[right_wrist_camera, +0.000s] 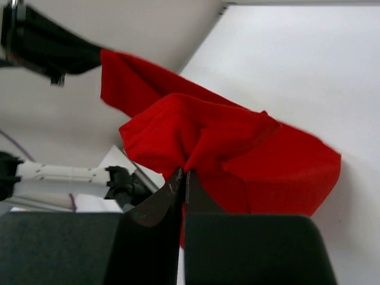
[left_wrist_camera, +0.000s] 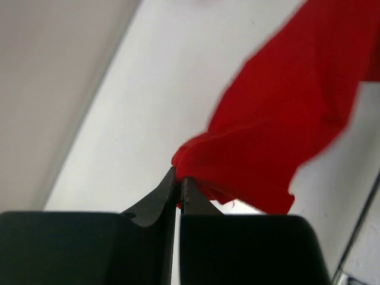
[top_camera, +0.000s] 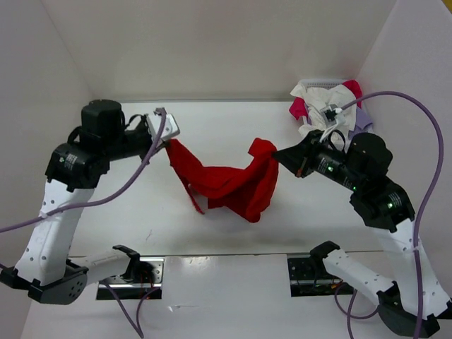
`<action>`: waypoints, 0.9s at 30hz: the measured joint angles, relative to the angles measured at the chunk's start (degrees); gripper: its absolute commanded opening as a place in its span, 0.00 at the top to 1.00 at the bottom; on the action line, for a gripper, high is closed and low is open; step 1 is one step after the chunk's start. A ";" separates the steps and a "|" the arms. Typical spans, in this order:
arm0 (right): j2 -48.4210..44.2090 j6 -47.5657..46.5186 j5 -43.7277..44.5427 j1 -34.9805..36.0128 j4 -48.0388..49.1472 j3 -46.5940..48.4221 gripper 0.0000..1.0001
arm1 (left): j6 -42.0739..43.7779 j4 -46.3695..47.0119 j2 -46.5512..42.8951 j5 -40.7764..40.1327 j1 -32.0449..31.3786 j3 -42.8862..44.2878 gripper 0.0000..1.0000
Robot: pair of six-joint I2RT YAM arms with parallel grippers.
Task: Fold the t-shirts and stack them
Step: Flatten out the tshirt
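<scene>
Red t-shirt | crumpled, sagging | pinched between both pincers

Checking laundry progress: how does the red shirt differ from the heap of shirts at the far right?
The red t-shirt hangs between the left tool and right tool, both shut on it; the heaped shirts lie untouched. The red t-shirt is one colour; the heaped shirts mix off-white, pinkish red and lavender. Both are unfolded.
</scene>
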 measured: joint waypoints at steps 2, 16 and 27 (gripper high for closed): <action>-1.62 0.28 -1.75 0.02 1.01 -0.22 1.00 | -1.53 -0.48 2.56 0.00 0.00 7.45 1.00; 12.33 1.73 3.26 -3.80 8.74 -0.72 0.97 | -16.57 11.21 40.39 2.14 9.57 35.76 0.43; 45.42 -3.54 17.81 -14.21 2.89 13.55 0.01 | -16.83 5.38 64.74 -1.73 13.53 44.30 0.06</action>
